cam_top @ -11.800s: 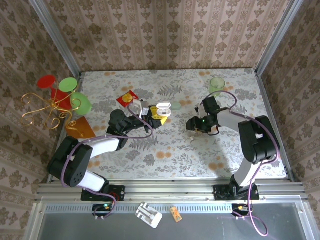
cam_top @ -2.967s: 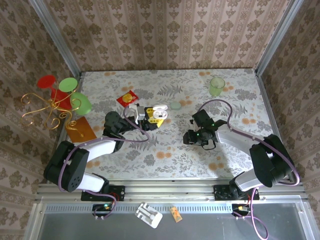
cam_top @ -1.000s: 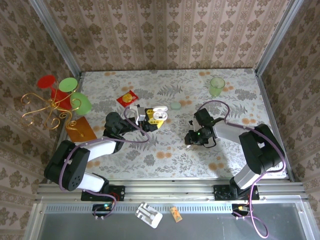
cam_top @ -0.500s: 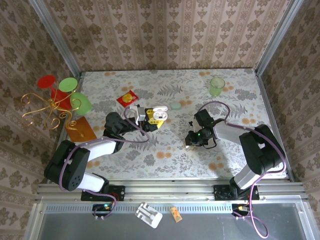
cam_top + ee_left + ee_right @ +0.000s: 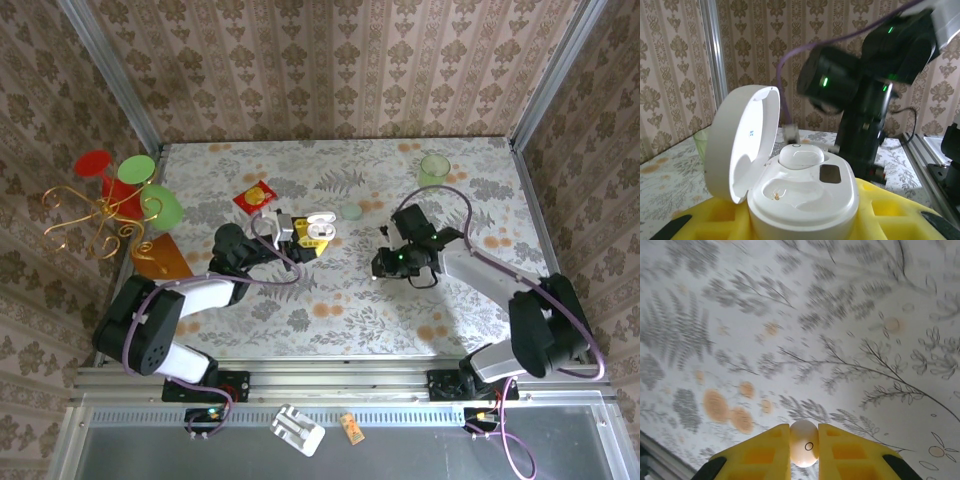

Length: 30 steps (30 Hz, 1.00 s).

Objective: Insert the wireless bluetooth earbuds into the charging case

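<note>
**Charging case and earbuds.** The charging case sits left of the middle of the bench, at the tip of the left gripper. In the left wrist view the case stands upright with its hinged lid swung open to the left. The first earbud is seated in the far socket. The near socket is vacant, with a small metal contact visible at its bottom.

**Left gripper.** Its yellow fingers flank the base of the case on both sides, and the jaws are closed on the case, partly apart at its width.

**Right gripper.** The right gripper is over the middle of the bench, well apart from the case and to its right. In the right wrist view the right gripper is closed on the second earbud. The white piece is pinched between the two yellow fingers, with the fern-patterned bench surface behind it. The right arm appears blurred behind the open case in the left wrist view.

**Surroundings.**
- A pale green disc lies just beyond the case.
- A red packet lies to the case's far left.
- An orange card lies at the bench's left edge.
- A green cup stands near the far right corner.
- A gold wire stand with red and green discs is in front of the left wall.
</note>
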Available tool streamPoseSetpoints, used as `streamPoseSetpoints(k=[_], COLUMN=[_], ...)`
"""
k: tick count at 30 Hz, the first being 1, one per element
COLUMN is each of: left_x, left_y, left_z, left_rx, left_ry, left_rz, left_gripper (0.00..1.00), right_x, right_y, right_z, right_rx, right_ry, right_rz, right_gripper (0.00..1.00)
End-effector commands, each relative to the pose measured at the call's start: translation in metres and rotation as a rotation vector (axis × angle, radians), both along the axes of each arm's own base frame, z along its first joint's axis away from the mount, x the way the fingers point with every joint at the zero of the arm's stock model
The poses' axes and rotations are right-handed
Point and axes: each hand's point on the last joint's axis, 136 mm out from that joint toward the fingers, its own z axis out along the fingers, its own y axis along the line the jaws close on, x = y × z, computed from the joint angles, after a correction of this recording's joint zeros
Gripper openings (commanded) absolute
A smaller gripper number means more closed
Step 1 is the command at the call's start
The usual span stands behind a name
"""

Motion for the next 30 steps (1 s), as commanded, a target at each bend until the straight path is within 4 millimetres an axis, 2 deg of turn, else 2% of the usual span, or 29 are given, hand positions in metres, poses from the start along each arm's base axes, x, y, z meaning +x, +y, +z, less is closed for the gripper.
streamPoseSetpoints(k=[1, 6, 8, 15, 24, 30], left_x=[0.01, 0.02, 0.024, 0.033, 0.036, 0.036], left_y=[0.002, 0.0, -0.001, 0.0, 0.0, 0.0], left_z=[0.006, -0.007, -0.01, -0.017, -0.023, -0.021], left_rx=[-0.014, 0.006, 0.009, 0.025, 0.041, 0.039], left_ry=[-0.063, -0.053, -0.051, -0.054, -0.051, -0.055], left_rz=[0.041, 0.07, 0.085, 0.13, 0.145, 0.143], left_gripper=[0.19, 0.2, 0.2, 0.2, 0.2, 0.19], right_x=[0.0, 0.008, 0.011, 0.02, 0.036, 0.041], right_y=[0.002, 0.019, 0.027, 0.06, 0.096, 0.109], right_z=[0.044, 0.102, 0.119, 0.164, 0.172, 0.169], right_rx=[-0.008, 0.007, 0.007, 0.012, -0.001, -0.029], right_ry=[-0.073, -0.211, -0.253, -0.357, -0.389, -0.391], right_rz=[-0.013, 0.019, 0.04, 0.127, 0.195, 0.227], right_gripper=[0.16, 0.16, 0.16, 0.16, 0.16, 0.16])
